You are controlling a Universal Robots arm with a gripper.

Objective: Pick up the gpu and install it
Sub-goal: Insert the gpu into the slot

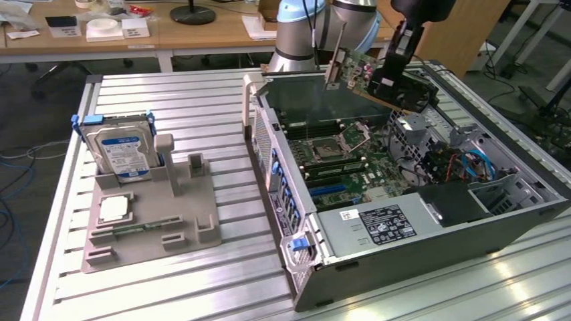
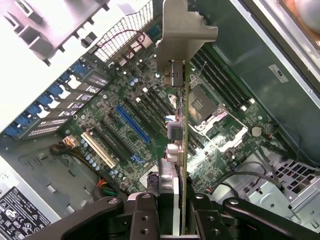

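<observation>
Air is all that lies under the gpu (image 1: 360, 71) right now. It hangs over the far end of the open computer case (image 1: 428, 234), above the green motherboard (image 1: 357, 175), and touches nothing but the hand (image 1: 394, 67). The hand is closed on the gpu, with one of its fingers (image 2: 145, 217) on each flat side. In the wrist view the gpu (image 2: 183, 150) stands on its thin edge, likely so that edge can slide down into a slot such as the long blue slot (image 2: 133, 125). Its silver bracket (image 2: 182, 30) points to the case wall on the exterior view's left, where I think it belongs. The arm (image 1: 303, 27) reaches in from the far side, and the hand points almost straight down.
</observation>
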